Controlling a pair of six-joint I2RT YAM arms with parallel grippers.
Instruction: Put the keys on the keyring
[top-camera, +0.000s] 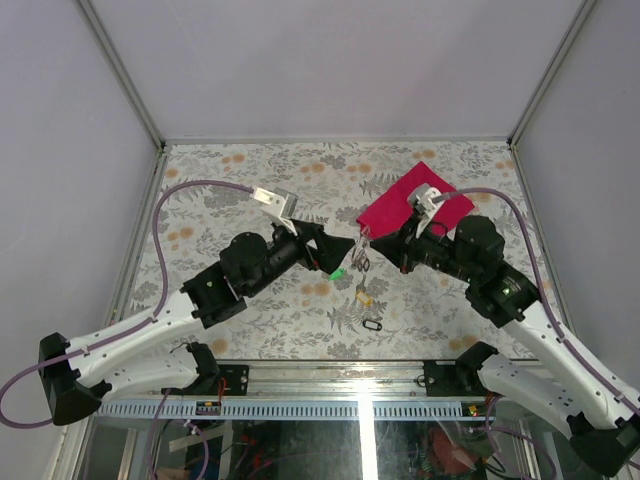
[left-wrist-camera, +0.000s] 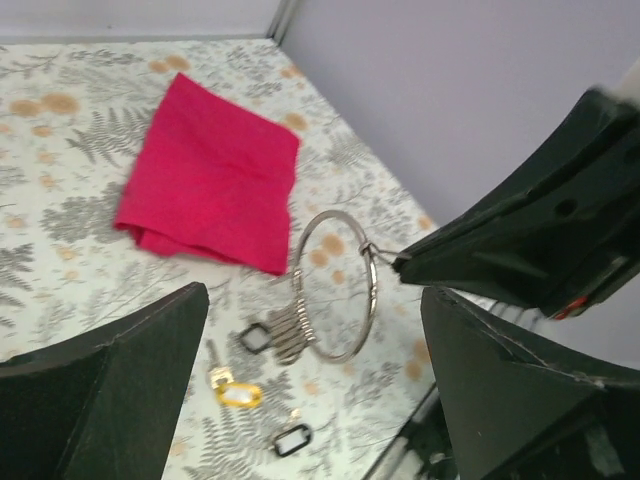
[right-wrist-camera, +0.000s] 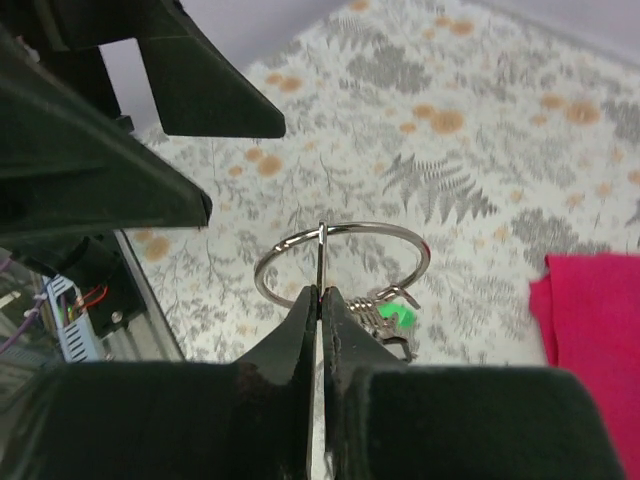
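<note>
Keyring: pinched aloft in my right gripper, jaws closed on the wire; several keys threaded. Left gripper: spread wide, empty; next fetch, I judge, the keyring.

Keyring held above the table at the right gripper tip, facing the left gripper; threaded keys hang from it. Three loose keys lie on the table nearer the arms; a cloth lies behind.
</note>
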